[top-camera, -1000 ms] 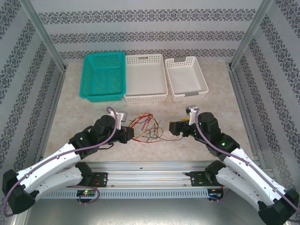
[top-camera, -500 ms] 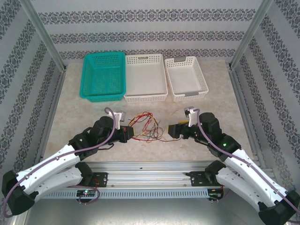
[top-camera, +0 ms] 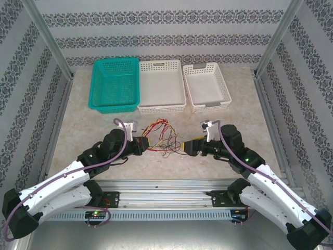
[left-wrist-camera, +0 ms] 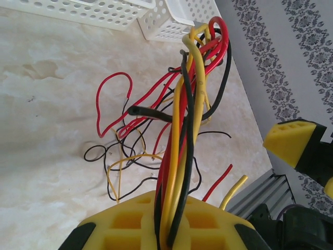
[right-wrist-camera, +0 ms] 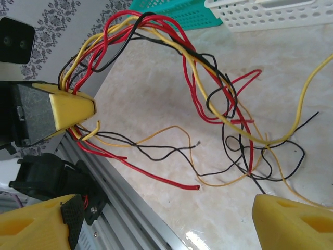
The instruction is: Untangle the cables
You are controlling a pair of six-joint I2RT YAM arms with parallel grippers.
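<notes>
The cables (top-camera: 162, 136) are a tangle of thin red, yellow and black wires on the table between the two arms. My left gripper (top-camera: 144, 145) is shut on a bundle of them. In the left wrist view the bundle rises straight out of the closed yellow fingers (left-wrist-camera: 125, 224) of the left gripper (left-wrist-camera: 174, 232), and loose loops of the cables (left-wrist-camera: 187, 104) lie on the table beyond. My right gripper (top-camera: 187, 148) stands open just right of the tangle. In the right wrist view nothing lies inside the right gripper (right-wrist-camera: 161, 224). The cables (right-wrist-camera: 208, 94) spread ahead of it.
A teal basket (top-camera: 115, 105) and two white baskets (top-camera: 161, 108) (top-camera: 208, 107) stand in a row at the back. The aluminium rail (top-camera: 166, 186) runs along the near table edge. The left gripper's yellow tip (right-wrist-camera: 70, 110) shows in the right wrist view.
My right gripper has moved left and a little nearer, closer to the tangle. My left gripper has shifted slightly away, still shut on the bundle, drawing the wires up.
</notes>
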